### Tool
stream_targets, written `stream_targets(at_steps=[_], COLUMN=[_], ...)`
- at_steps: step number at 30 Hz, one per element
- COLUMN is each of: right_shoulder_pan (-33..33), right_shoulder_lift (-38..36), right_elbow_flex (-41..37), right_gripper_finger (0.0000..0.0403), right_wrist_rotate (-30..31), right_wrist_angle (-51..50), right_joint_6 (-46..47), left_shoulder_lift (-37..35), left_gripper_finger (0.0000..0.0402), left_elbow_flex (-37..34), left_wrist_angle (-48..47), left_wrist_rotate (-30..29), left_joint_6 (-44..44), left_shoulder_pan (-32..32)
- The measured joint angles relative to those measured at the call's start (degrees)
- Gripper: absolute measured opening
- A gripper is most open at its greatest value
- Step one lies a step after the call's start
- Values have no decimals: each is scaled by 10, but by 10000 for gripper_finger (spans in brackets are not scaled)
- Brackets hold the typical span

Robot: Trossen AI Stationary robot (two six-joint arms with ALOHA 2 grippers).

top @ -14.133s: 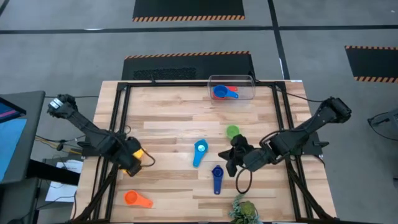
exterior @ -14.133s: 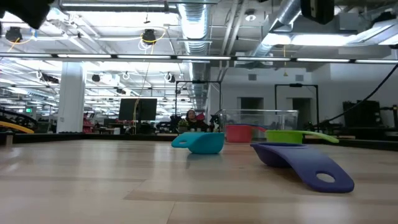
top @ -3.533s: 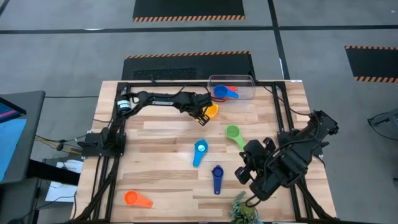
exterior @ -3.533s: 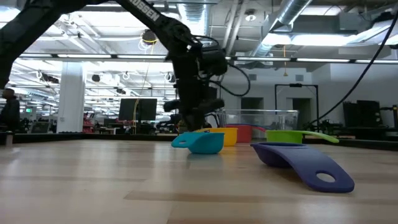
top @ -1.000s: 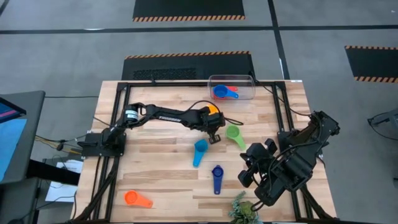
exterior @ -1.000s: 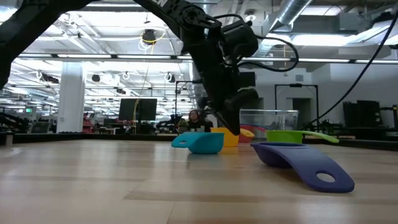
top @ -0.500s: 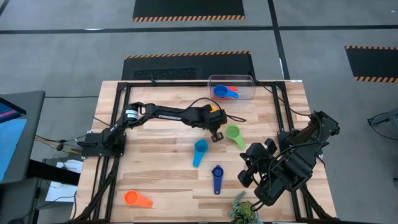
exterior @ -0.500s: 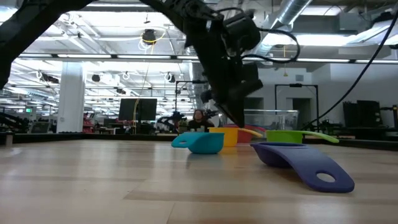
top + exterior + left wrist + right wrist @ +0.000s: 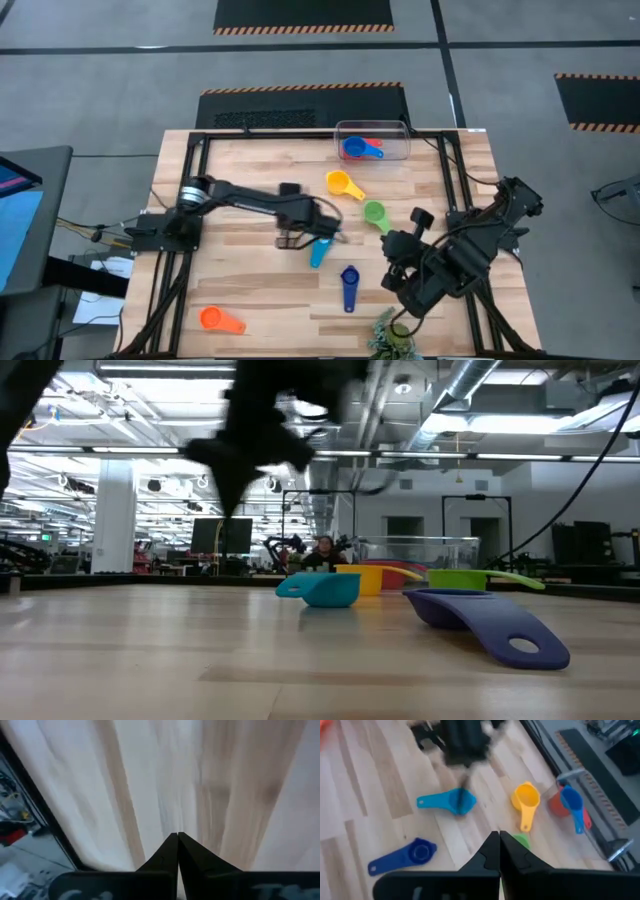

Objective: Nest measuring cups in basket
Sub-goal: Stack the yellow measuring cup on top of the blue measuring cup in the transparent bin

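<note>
The clear basket [image 9: 372, 142] stands at the table's far edge with a blue and a red measuring cup inside. Loose on the table lie a yellow cup [image 9: 343, 184], a green cup [image 9: 375, 213], a light blue cup [image 9: 320, 252], a dark blue cup [image 9: 349, 286] and an orange cup [image 9: 220, 320]. My left gripper [image 9: 298, 238] hangs shut above the table, beside the light blue cup [image 9: 451, 801], touching nothing; its wrist view shows only bare wood under the shut fingers [image 9: 177, 840]. My right gripper [image 9: 497, 837] is shut and raised over the near right [image 9: 398, 250], holding nothing.
A green leafy plant-like object [image 9: 392, 338] sits at the near edge by the right arm. A black frame runs along the table's sides. Bare wood lies at the table's left half between the left arm and the orange cup.
My left gripper has swung away from the table's near left toward the middle, sinking slightly, now shut. The yellow cup now lies uncovered on the table. My right gripper has rolled about its own axis, rising and shifting a little sideways.
</note>
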Motion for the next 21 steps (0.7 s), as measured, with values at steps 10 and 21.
stream_targets(at_steps=[10, 21], right_shoulder_pan=[-103, -274], right_shoulder_lift=[7, 7], right_elbow_flex=[-126, -294], right_gripper_finger=[11, 13], right_wrist_rotate=[59, 113], right_wrist_angle=[3, 308], right_joint_6=[84, -45], left_shoulder_lift=[-333, -671], left_gripper_finger=[0, 0], left_elbow_flex=[-432, -675], left_wrist_angle=[265, 615], left_wrist_rotate=[59, 32], left_joint_6=[-60, -101], left_shoulder_pan=[5, 68])
